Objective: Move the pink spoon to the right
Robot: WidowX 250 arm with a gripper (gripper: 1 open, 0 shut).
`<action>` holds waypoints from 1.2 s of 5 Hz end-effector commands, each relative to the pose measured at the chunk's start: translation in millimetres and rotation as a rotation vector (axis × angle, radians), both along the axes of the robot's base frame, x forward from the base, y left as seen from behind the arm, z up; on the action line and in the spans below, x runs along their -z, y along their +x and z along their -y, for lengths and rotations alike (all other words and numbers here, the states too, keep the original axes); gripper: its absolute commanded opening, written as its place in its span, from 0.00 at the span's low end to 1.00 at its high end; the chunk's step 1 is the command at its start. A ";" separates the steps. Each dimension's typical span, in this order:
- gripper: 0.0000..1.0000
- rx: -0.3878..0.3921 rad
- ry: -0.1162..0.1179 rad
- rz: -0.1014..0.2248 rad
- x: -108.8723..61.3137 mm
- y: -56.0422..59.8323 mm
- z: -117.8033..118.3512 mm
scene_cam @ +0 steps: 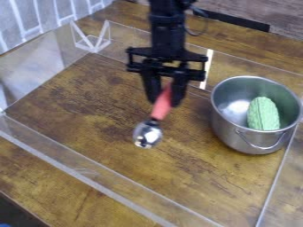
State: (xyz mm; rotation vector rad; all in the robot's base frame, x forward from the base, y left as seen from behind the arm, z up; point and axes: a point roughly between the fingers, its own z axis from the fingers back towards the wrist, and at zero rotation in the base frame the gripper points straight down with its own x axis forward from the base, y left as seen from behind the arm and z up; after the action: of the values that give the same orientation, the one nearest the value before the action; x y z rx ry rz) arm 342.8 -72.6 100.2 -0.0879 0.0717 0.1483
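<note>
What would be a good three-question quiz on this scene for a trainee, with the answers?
1. True or false: the pink spoon hangs with its metal bowl lower than its handle.
2. Fill in the blank: the green ridged object sits inside the ____.
3. Multiple choice: what holds the spoon? A, a clamp stand; B, the gripper; C, a human hand.

Key: 1 true; 2 steel pot; 3 B.

You could read no text, label, brand, number or sign on anything in view, neither on the steel pot (245, 133) nor on any surface to the left of it, in front of it or behind it, and nothing inside it bore legible lettering either.
</note>
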 end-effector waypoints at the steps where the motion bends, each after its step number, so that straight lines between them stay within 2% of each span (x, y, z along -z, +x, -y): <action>1: 0.00 -0.078 -0.012 0.083 -24.0 0.6 35.0; 2: 0.00 -0.123 0.005 0.078 -16.1 -5.4 61.4; 3: 0.00 -0.178 0.017 0.054 4.1 -9.2 77.2; 4: 0.00 -0.207 0.043 0.038 21.3 -7.2 79.9; 6: 0.00 -0.112 0.074 0.025 22.3 14.2 43.9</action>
State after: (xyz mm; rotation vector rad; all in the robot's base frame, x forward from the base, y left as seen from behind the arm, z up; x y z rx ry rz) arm 345.4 -117.8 56.4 0.0073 0.1002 0.2622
